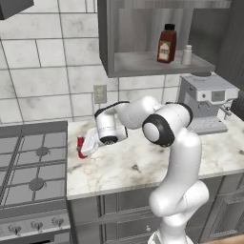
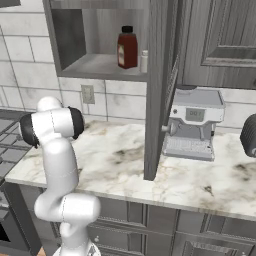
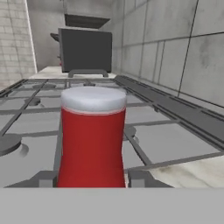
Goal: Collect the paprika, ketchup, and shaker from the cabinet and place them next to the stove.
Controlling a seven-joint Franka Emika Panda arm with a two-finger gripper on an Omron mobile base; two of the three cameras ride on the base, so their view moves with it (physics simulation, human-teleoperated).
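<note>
The ketchup (image 3: pixel 92 135), a red bottle with a whitish top, stands between my gripper's (image 3: pixel 93 178) two finger tips, which press on its sides. From the left base view the ketchup (image 1: pixel 79 145) is low over the counter's left end, right beside the stove (image 1: pixel 33 167), with the gripper (image 1: pixel 82 147) shut on it. Whether it rests on the counter I cannot tell. The paprika (image 1: pixel 167 44) and the small pale shaker (image 1: pixel 187 55) stand upright on the cabinet (image 1: pixel 143 64) shelf. They also appear as paprika (image 2: pixel 127 47) and shaker (image 2: pixel 144 61) in the right base view.
A grey coffee machine (image 1: pixel 207 102) stands at the counter's right end under the cabinet. A tall grey panel (image 2: pixel 159 100) hangs down beside the machine (image 2: pixel 192 122). A wall outlet (image 1: pixel 99 93) sits above the counter. A dark box (image 3: pixel 85 50) stands beyond the stove grates (image 3: pixel 166 140).
</note>
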